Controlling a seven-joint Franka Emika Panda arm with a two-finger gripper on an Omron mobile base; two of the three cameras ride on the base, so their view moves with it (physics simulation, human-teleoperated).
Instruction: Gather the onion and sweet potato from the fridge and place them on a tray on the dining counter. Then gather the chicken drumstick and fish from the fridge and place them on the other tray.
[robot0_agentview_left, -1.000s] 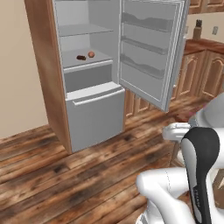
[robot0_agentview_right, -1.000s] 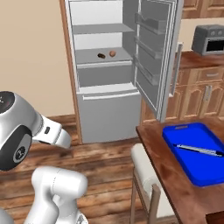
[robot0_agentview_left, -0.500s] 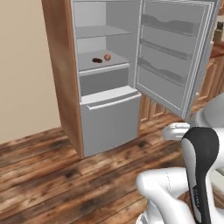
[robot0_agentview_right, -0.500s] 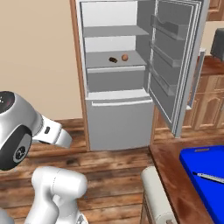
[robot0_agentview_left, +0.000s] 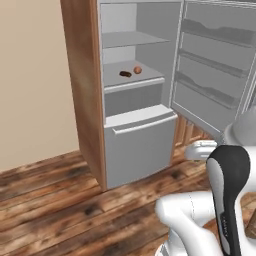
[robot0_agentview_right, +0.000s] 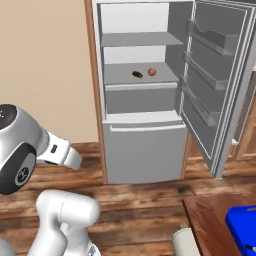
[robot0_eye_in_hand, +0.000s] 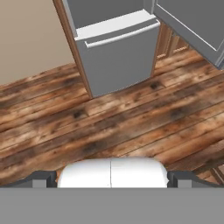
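Note:
The fridge (robot0_agentview_left: 140, 145) stands open ahead, its door (robot0_agentview_right: 215, 85) swung to the right. On its middle shelf lie the round orange-brown onion (robot0_agentview_left: 137, 70) (robot0_agentview_right: 152, 72) and, just left of it, the dark sweet potato (robot0_agentview_left: 125, 74) (robot0_agentview_right: 137, 74). My gripper (robot0_eye_in_hand: 112, 178) is closed and holds nothing. It hangs over the wooden floor, well short of the fridge's lower drawer (robot0_eye_in_hand: 113, 48). A corner of the blue tray (robot0_agentview_right: 242, 230) sits on the dining counter (robot0_agentview_right: 207, 220) at the lower right. The chicken drumstick and fish are out of view.
A beige wall (robot0_agentview_left: 35, 85) runs left of the fridge's wood-brown frame (robot0_agentview_left: 82, 90). The open door's shelves (robot0_agentview_left: 210, 65) jut out on the right, with wood cabinets (robot0_agentview_left: 187, 132) behind. A pale stool top (robot0_agentview_right: 187, 242) sits beside the counter. Plank floor (robot0_eye_in_hand: 109, 122) lies between me and the fridge.
The base has driven and turned, so the whole picture shifted. The fridge now looms larger and more central, and the tray has slid to the lower right edge. The gripper stays closed.

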